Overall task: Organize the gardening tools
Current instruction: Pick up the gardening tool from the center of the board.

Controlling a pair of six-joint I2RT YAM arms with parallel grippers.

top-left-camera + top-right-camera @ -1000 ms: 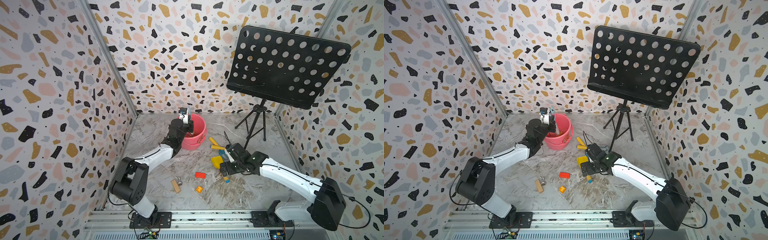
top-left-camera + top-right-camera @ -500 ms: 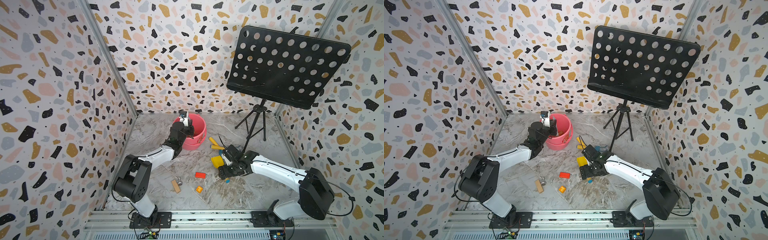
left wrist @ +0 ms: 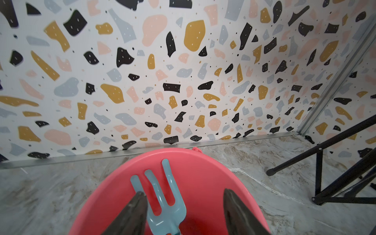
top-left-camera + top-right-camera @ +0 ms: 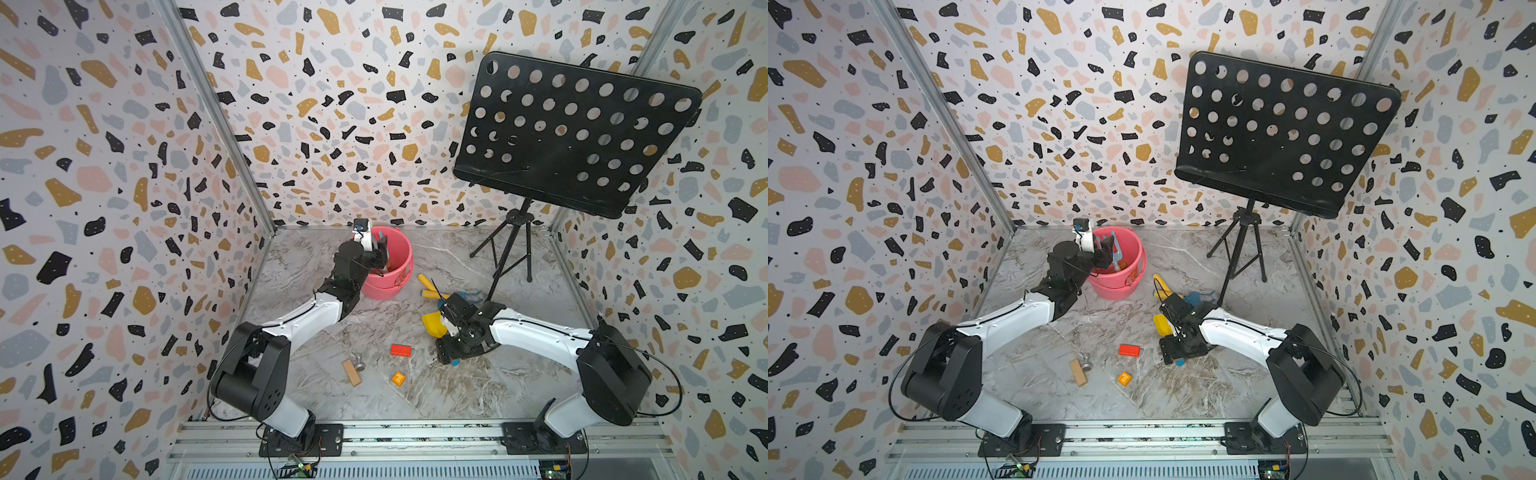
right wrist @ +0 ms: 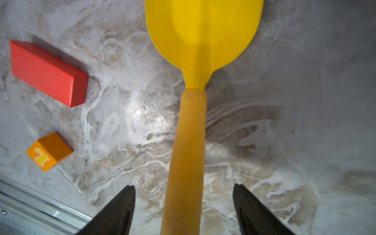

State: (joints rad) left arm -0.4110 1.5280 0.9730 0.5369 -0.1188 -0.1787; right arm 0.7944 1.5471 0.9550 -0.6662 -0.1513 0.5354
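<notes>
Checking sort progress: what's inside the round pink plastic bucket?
A light-blue three-pronged plastic fork stands prongs-up in the pink plastic bucket, between the fingers of the open left gripper. Something orange shows beside it; the floor is mostly hidden by the gripper.

Left arm (image 4: 307, 320) and right arm (image 4: 540, 336): white link shells, black rounded joint housings. Thin black cables (image 4: 680, 388) loop outside. Black base plates (image 4: 301, 441) bolted to silver rail (image 4: 415, 432).
</notes>
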